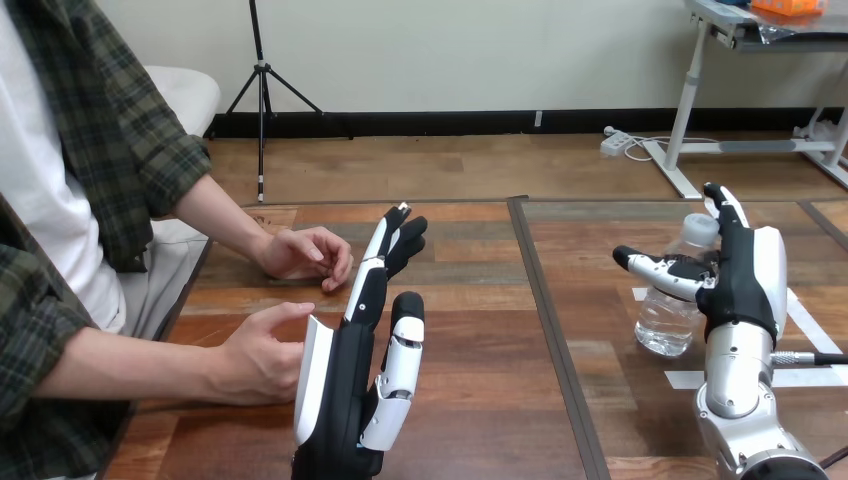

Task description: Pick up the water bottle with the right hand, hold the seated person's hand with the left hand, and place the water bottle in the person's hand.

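Observation:
A clear plastic water bottle (667,318) with a white cap stands upright on the wooden table (480,360) at the right. My right hand (745,282) is right beside it, fingers straight and pointing up, thumb stretched out across the bottle's upper part; it is open. My left hand (345,392) stands edge-up left of the middle, fingers straight and open. The person's near hand (255,355) rests on the table just left of it, close to its white back shell. The person's far hand (305,255) lies loosely curled beside my left fingertips.
A dark seam (548,310) runs front to back between two tabletops. White tape marks (690,380) lie on the table around the bottle. The person's forearms come in from the left edge.

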Controlling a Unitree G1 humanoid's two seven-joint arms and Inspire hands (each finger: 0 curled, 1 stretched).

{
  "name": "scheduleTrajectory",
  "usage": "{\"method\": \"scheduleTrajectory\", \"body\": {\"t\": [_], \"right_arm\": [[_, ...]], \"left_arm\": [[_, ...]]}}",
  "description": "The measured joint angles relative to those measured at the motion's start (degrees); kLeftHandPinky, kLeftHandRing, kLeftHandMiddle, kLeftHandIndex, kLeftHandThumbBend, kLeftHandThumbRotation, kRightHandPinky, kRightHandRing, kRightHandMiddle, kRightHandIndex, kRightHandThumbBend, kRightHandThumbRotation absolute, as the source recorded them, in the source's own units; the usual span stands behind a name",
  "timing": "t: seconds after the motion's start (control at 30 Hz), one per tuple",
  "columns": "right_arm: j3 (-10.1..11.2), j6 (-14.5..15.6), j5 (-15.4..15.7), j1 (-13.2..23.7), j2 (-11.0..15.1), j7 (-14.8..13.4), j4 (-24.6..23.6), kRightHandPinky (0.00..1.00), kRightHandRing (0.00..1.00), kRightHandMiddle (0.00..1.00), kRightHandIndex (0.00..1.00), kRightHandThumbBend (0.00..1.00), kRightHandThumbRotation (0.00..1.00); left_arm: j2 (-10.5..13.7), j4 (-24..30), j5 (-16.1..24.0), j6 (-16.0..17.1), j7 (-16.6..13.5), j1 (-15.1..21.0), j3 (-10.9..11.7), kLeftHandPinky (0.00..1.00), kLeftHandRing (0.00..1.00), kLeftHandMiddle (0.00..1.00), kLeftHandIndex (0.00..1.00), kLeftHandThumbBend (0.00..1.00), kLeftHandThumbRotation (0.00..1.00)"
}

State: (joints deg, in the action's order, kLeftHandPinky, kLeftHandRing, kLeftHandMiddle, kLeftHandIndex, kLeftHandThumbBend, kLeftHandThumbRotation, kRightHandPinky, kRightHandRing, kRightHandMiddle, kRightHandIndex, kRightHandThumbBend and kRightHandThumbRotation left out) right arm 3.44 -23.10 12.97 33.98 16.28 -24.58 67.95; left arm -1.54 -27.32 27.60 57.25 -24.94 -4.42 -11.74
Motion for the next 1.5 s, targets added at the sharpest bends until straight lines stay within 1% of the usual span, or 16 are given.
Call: {"method": "scheduleTrajectory", "body": {"t": [0.33, 0.57, 0.73, 1.0, 1.23, 1.5], "right_arm": [[-0.9, 0.2, 0.9, 0.0, 0.1, 0.0, -0.1, 0.84, 0.95, 0.95, 0.93, 0.77, 0.0], [-1.2, 0.2, 1.1, 0.0, 0.1, 0.6, -0.2, 0.86, 0.96, 0.97, 0.95, 0.76, 0.0], [-1.1, 0.2, 0.5, 0.0, 0.1, 1.9, -0.3, 0.88, 0.96, 0.98, 0.97, 0.75, 0.0], [-0.5, 0.3, -1.4, 0.0, -0.2, 3.7, -0.3, 0.84, 0.92, 0.96, 0.96, 0.72, 0.0], [-0.4, 0.6, -1.8, -0.1, -0.3, 3.8, -0.3, 0.84, 0.91, 0.95, 0.96, 0.7, 0.0], [-0.7, 1.5, -1.6, -0.1, -0.3, 4.0, -0.3, 0.86, 0.92, 0.95, 0.97, 0.68, 0.0]], "left_arm": [[0.0, 0.0, 0.0, 0.0, 0.0, 0.0, 0.0, 0.87, 0.87, 0.89, 0.95, 0.1, 1.0], [0.0, 0.0, -0.1, 0.0, 0.2, 0.0, 0.1, 0.88, 0.88, 0.9, 0.95, 0.11, 1.0], [0.0, 0.0, -0.1, 0.0, 0.4, 0.0, 0.0, 0.88, 0.88, 0.9, 0.95, 0.11, 1.0], [0.0, 0.0, -0.1, 0.0, 0.5, -0.1, 0.0, 0.89, 0.88, 0.9, 0.95, 0.11, 1.0], [0.0, 0.0, -0.1, 0.0, 0.5, -0.3, 0.0, 0.9, 0.88, 0.9, 0.95, 0.11, 1.0], [0.0, 0.0, -0.1, 0.0, 0.6, -0.5, 0.0, 0.91, 0.88, 0.89, 0.95, 0.11, 1.0]]}}
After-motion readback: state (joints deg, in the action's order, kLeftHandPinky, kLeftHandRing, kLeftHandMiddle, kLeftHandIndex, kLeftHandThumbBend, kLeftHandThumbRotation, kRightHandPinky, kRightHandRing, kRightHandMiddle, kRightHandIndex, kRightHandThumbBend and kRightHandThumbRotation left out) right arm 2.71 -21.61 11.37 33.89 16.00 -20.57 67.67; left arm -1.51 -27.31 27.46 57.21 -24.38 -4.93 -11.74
